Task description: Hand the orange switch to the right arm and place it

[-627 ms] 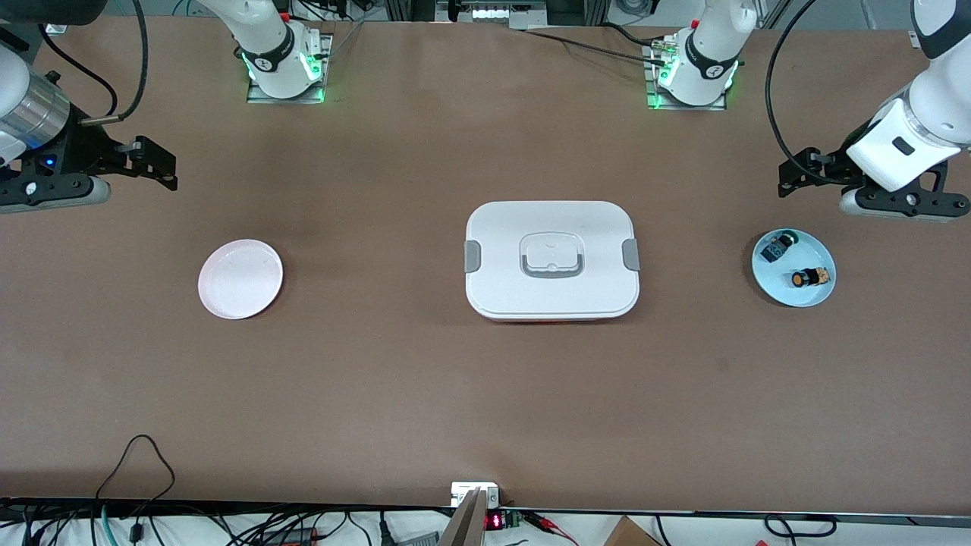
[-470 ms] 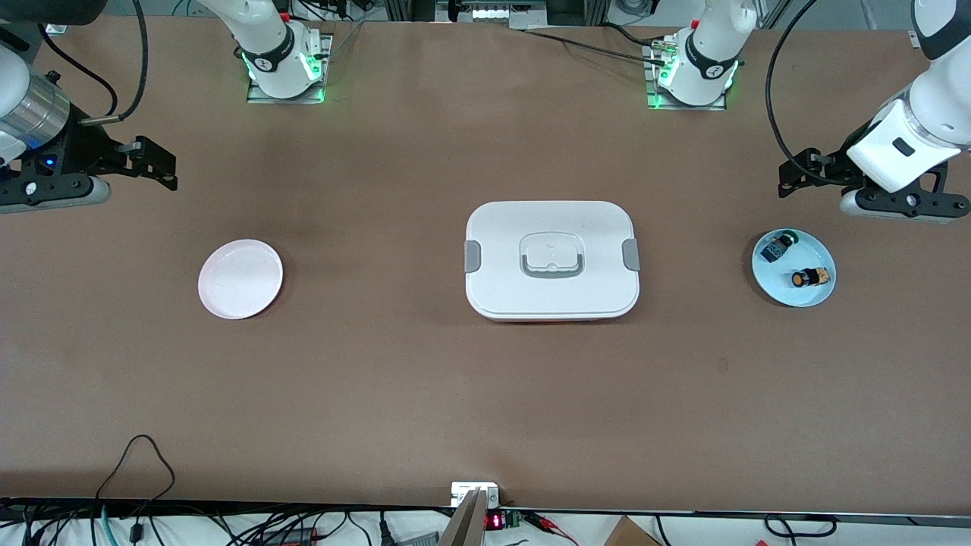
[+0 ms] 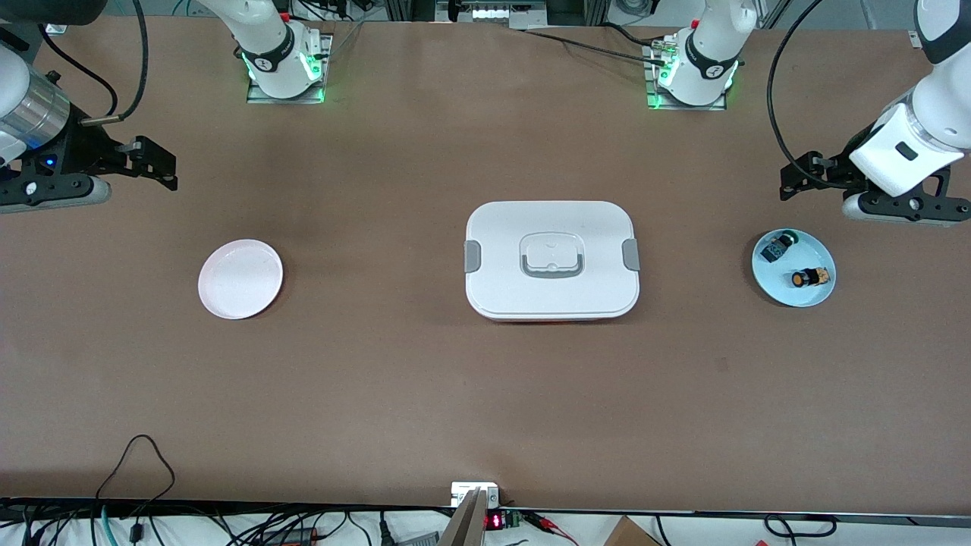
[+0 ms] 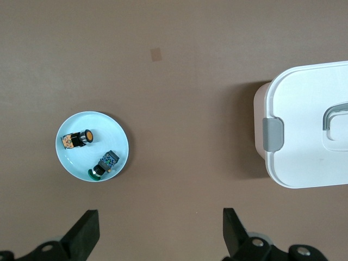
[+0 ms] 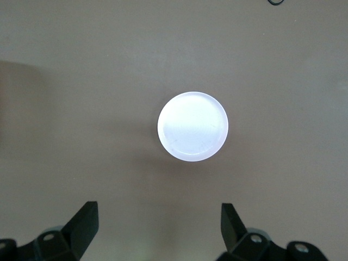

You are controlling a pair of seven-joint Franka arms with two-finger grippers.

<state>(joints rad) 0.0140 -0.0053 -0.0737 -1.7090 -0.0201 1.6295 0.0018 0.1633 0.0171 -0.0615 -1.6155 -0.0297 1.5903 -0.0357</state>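
The orange switch [image 3: 809, 278] lies on its side on a light blue plate [image 3: 815, 254] near the left arm's end of the table. It also shows in the left wrist view [image 4: 80, 138]. A green-capped switch [image 3: 780, 246] lies on the same plate. My left gripper [image 3: 903, 206] hangs open and empty over bare table just beside the blue plate; its fingers [image 4: 87, 231] are spread wide. My right gripper [image 3: 53, 193] waits open and empty over the table at the right arm's end.
A pale pink plate [image 3: 240, 278] lies empty toward the right arm's end and shows in the right wrist view [image 5: 192, 126]. A closed white lidded box [image 3: 552, 259] with grey clips sits mid-table between the two plates.
My left gripper has shifted very slightly toward the left arm's end of the table. Nothing else has moved.
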